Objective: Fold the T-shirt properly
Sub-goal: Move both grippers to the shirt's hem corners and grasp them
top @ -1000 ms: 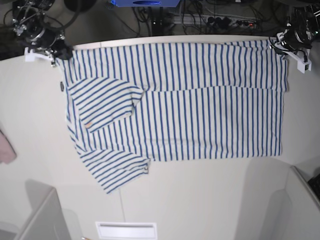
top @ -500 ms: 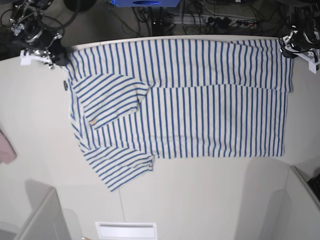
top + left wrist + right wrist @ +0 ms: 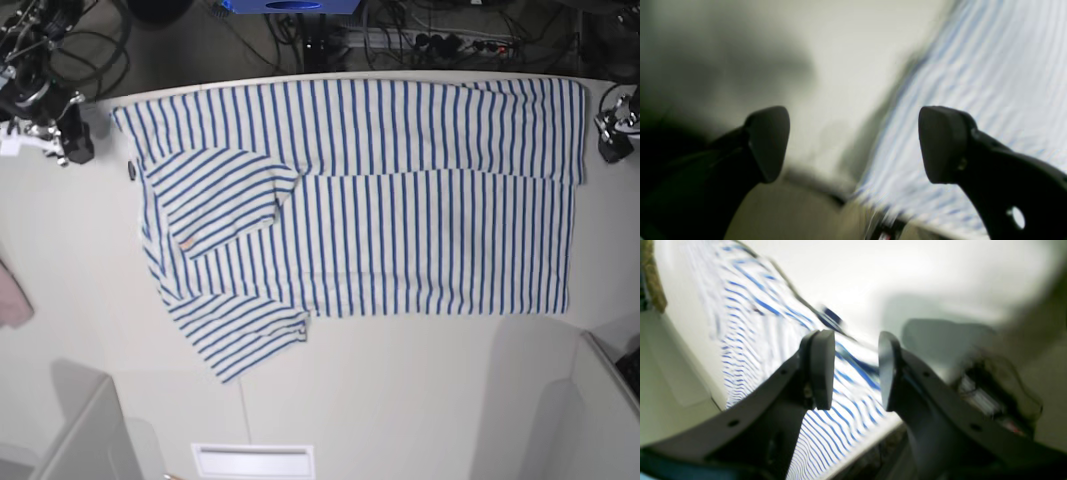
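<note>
The T-shirt (image 3: 400, 200) lies flat across the upper middle of the base view, spread on the pale table (image 3: 420, 400), its far edge along the table's back rim. It is white with thin blue stripes. A band along the top is folded down over the body, its lower edge running across the shirt at about a third of its height. At the left, 1 sleeve (image 3: 215, 200) is folded inward over the chest and carries a small orange mark (image 3: 184, 244); a second sleeve (image 3: 245, 335) sticks out toward the lower left. A small dark tag (image 3: 131, 170) sits at the shirt's left edge.

The right gripper (image 3: 72, 140) is at the upper left of the base view, just off the shirt's top left corner and clear of the cloth. In the right wrist view its jaws stand partly apart with nothing between them, the striped cloth (image 3: 773, 340) lying beyond them. The left gripper (image 3: 612, 145) is at the right edge of the base view, just beside the shirt's top right corner. In the left wrist view its jaws are spread wide and hold nothing; blurred striped cloth (image 3: 990, 83) fills the right of that frame and bare table the left.

A pink cloth (image 3: 12, 295) shows at the left edge of the base view, well apart from the shirt. Cables (image 3: 420, 40) run behind the table at the top.
</note>
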Controlling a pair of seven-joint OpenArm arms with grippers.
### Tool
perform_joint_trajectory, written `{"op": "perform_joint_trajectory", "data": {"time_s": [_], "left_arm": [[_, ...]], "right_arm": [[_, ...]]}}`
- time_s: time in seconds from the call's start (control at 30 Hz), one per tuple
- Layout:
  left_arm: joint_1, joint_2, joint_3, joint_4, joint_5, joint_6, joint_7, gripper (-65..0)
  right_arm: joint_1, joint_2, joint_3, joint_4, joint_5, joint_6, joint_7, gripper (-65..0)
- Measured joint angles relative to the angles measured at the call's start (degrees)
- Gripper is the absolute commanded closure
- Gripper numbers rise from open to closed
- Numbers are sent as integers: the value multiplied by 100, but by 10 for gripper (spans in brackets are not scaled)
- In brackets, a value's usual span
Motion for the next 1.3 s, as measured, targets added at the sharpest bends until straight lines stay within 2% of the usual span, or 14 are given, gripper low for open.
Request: {"op": "perform_joint_trajectory", "data": {"time_s": [0.13, 0.2, 0.3, 0.4, 0.47, 0.5, 0.57, 0.67, 0.73, 0.9, 1.0, 1.17, 1.3], "left_arm": [[-490, -42, 483, 122, 118, 37, 2, -581], [-645, -76, 809, 114, 111, 48, 81, -528], [-1001, -83, 1165, 92, 81, 46, 68, -370], [-1106, -87, 1198, 90, 92, 35, 15, -176], [-1189, -76, 1185, 61, 133, 103, 118, -43], [-1250, -74, 1185, 46, 114, 92, 179, 0], [-1504, -72, 1182, -92, 90, 87, 483, 0], [-1672, -87, 1167, -369, 92, 90, 549, 0], [-1652, -85, 1150, -516, 96, 94, 588, 0], [-1665, -98, 1141, -538, 98, 92, 590, 0], [-1641, -87, 1141, -538, 98, 94, 595, 0], [-1657, -87, 1139, -535, 92, 90, 592, 0], [-1655, -87, 1139, -522, 92, 90, 592, 0]], "right_arm": [[734, 247, -649, -234, 76, 37, -48, -209], [1150, 348, -859, -614, 61, 57, -50, -209], [1615, 503, -1167, -1268, -35, 4, 168, -209], [2129, 839, -1965, -1882, -59, -11, 603, -230], [2614, 1102, -2669, -2345, 22, 199, 1071, -269], [2894, 1222, -3001, -2632, 83, 376, 1309, -281], [3414, 1447, -3611, -3329, 70, 702, 1803, -285], [4175, 1674, -4360, -4601, 26, 1051, 2133, -287], [4669, 1705, -4802, -5504, -11, 1318, 2282, -305], [5901, 1626, -5982, -7438, 52, 2673, 2894, -326], [6406, 1532, -6658, -8299, 57, 2957, 3381, -327], [6583, 1091, -7324, -9114, 76, 3497, 3912, -327], [6553, 953, -7414, -9073, 76, 3552, 3921, -327]]}}
